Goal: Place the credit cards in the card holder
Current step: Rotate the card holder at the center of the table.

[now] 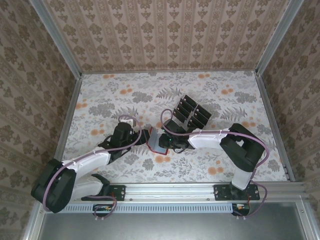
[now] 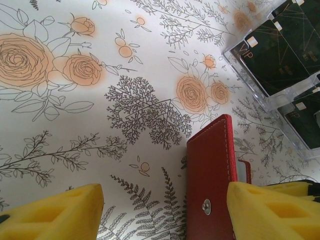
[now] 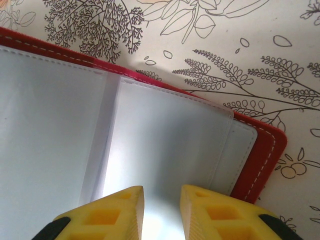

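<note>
The red card holder (image 1: 157, 141) is sitting open, its clear pockets looking empty, so I judge no card is loaded yet. The black credit cards (image 1: 192, 114) are all waiting in a clear rack (image 2: 270, 101) just behind it. The left gripper (image 2: 165, 215) is standing spread at its cover, and the right gripper (image 3: 162, 210) is hovering narrowed over its pockets; I cannot tell whether it is pinching.

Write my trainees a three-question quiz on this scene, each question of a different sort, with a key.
1. True or false: the card holder lies folded shut.
2. The credit cards sit: A in the clear rack; B inside the card holder; C stacked on top of the card holder.
3. Fill in: the left gripper has its jaws ___.
Key: 1 false, its clear inner pockets are showing; 2 A; 3 open.
</note>
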Robot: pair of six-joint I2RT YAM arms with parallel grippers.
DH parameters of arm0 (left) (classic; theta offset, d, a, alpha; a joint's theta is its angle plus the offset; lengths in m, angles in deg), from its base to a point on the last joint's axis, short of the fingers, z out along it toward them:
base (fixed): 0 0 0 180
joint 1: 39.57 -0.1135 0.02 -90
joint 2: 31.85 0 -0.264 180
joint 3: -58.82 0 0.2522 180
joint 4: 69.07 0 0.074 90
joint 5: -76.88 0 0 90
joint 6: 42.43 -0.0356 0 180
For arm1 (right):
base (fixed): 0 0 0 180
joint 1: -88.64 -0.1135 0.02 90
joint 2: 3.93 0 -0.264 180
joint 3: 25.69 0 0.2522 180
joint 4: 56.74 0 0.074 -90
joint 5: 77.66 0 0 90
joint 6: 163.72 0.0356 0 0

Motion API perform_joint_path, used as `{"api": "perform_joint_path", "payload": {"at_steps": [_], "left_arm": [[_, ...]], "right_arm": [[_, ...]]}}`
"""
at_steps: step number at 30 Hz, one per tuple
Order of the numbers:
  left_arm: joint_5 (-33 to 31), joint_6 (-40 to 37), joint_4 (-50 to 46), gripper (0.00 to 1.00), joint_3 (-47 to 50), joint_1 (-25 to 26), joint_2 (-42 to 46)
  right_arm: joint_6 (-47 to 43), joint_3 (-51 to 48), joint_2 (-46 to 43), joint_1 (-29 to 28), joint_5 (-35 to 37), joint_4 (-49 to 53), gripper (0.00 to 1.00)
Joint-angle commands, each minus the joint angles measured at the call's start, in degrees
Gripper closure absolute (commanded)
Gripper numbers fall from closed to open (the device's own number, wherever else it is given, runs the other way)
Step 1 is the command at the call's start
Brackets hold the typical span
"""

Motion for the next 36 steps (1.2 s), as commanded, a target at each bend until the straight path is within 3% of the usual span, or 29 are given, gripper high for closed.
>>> {"api": "perform_joint_path", "payload": {"at_steps": [1,7,19,30,36], "left_arm": [[-1.6,-1.0,-1.9,0.37,-1.6,0.1,-0.9],[-4.5,-1.0,-4.6,0.47,-0.9,0.1,-2.4],[-3.8,1.3,2.1,0.62,4.8,0.9,-5.4],[-7.1,7.4,7.3,0.64,9.3,9.4,-5.3],[-10.3,8.4,5.0,0.63,9.7,11.8,-2.9]], "right_arm": [[1.0,-1.7,2.0,0.4,-0.4,2.4,0.71],[0.8,-2.0,1.7,0.5,-0.2,2.7,0.71],[-1.0,-0.6,2.5,1.0,-0.3,5.0,0.71],[-4.9,2.3,2.9,2.2,1.0,9.9,0.71],[-6.1,3.2,1.9,2.6,1.1,11.7,0.70]]}}
